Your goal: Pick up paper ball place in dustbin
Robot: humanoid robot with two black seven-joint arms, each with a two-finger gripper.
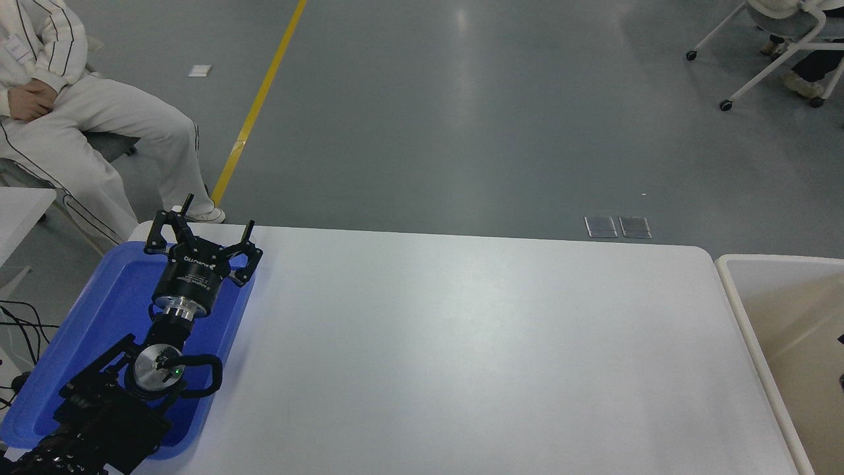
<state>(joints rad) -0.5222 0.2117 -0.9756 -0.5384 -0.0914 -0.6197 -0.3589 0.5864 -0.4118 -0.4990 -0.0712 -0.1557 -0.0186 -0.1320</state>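
dustbin [732,290] stands at the right end of the worktop [461,343], just beside its edge, its white rim and cream inner wall cut off by the picture's right side. two small dark slivers show at that same edge over the bin's inside, too little to tell what they are. paper ball: it cannot be made out anywhere in this view, neither on the worktop nor in the part of the bin that shows.

a shallow blue tray [46,369] lies on the worktop's left end. between tray and bin the white surface runs bare. beyond the far edge is grey floor with a yellow line [260,99], a white scrap [200,70] and two small floor plates [618,226]. a person [79,132] in pale clothes sits at the upper left, hands in the lap, well apart from the robot. a wheeled chair [778,53] stands at the upper right. black cables [20,323] hang at the left edge.

the left end effector [204,231] hangs over the far part of the blue tray, its arm coming up from the lower left corner. it is released, fingers [165,227] spread wide, grasping nothing.
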